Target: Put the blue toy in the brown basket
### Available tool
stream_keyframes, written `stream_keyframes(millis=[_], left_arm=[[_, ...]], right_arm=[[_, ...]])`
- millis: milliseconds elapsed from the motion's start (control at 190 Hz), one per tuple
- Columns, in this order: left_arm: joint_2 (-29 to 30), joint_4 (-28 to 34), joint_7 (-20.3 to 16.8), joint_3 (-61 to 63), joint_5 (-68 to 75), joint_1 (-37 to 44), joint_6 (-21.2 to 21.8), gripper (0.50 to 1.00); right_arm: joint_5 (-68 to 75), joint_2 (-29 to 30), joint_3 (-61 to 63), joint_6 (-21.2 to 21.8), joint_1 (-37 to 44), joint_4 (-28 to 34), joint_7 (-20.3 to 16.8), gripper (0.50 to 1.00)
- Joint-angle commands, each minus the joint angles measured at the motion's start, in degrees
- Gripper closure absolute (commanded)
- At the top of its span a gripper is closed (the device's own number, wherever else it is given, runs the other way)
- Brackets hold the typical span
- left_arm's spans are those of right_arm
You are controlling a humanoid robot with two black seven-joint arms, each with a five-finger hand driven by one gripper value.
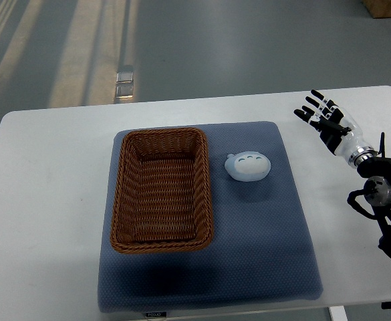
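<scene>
A pale blue toy (247, 166) lies on the blue mat, just right of the brown wicker basket (162, 237). The basket holds nothing. My right hand (323, 118) is over the white table at the far right, well right of the toy and apart from it. Its fingers are spread and hold nothing. The left arm does not show.
The blue mat (262, 241) covers the middle of the white table (48, 200). The table's far edge runs along the top, with grey floor beyond. A small shiny object (124, 81) lies on the floor, and a brown box corner (387, 8) shows at top right.
</scene>
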Motion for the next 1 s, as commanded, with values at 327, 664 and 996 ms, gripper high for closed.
stream_keyframes(millis=[327,664,996], left_arm=[[0.0,0.0,0.0,0.0,0.0,-0.1,0.1,0.500],[0.0,-0.2,0.0,-0.1,0.0,0.0,0.0,0.500],[0.0,-0.2,0.0,0.0,0.0,0.0,0.0,0.500]], right_arm=[[-0.1,0.0,0.0,1.2,0.0,0.0,0.1,0.572],[0.0,0.1,0.1,1.8,0.0,0.0,0.1,0.572],[0.0,-0.4,0.1,1.8,0.1,0.0,1.2,0.572]])
